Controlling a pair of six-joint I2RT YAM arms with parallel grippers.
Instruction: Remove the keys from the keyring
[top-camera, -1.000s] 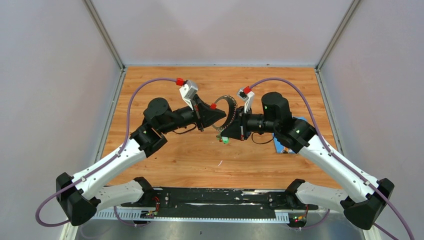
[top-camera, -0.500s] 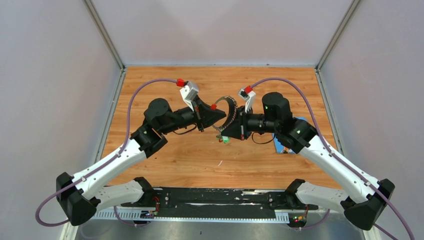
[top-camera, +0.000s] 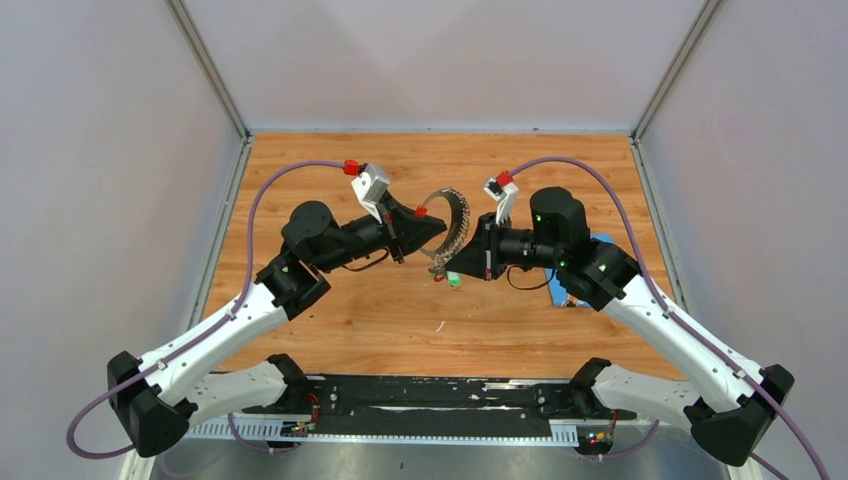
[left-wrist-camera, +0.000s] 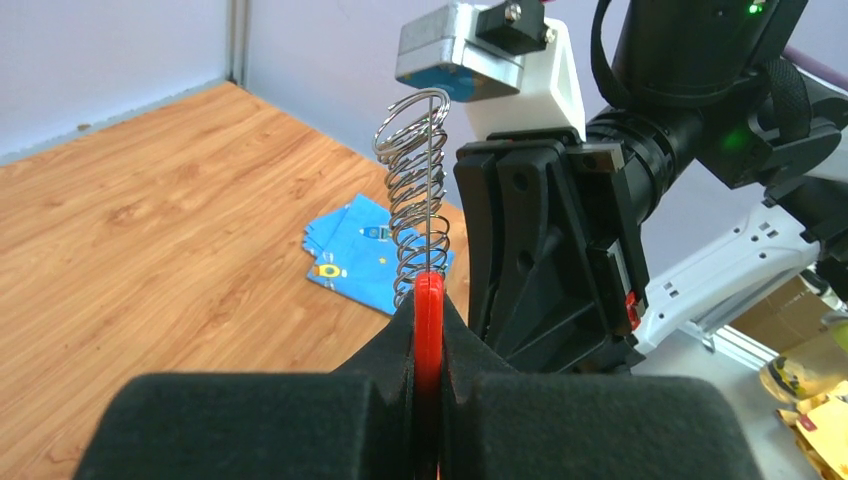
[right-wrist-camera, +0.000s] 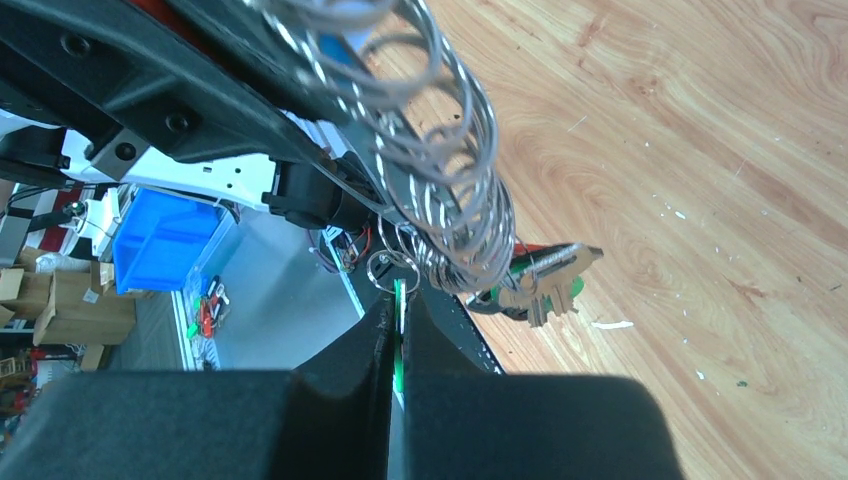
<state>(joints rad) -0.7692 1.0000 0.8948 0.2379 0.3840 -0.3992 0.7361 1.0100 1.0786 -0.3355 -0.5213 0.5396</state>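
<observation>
The left claw (left-wrist-camera: 428, 318) is clamped tight on the red head of a key on the keyring (left-wrist-camera: 412, 190), with no gap between its pads and the red strip. From that grip the ring's silvery coils rise upright, seen edge-on in the left wrist view. They stand just beside the black body of the right arm's wrist.

The right claw (right-wrist-camera: 396, 312) is also pinched narrow. Between its fingers sits a thin green piece that looks like a green-capped key (right-wrist-camera: 399, 350) seen edge-on. A small ring (right-wrist-camera: 390, 268) at the top of that piece links it to the coils overhead.

Just beside this claw's tip, a bunch of keys (right-wrist-camera: 540, 283) with green on their heads hangs from the lower end of the coils. The bunch does not touch the wood.

From above, the two claws face each other over the middle of the table (top-camera: 330, 330), with the keyring held in the air between their tips. A blue cloth (left-wrist-camera: 365, 245) lies flat on the table on the right side, partly under the right arm.
</observation>
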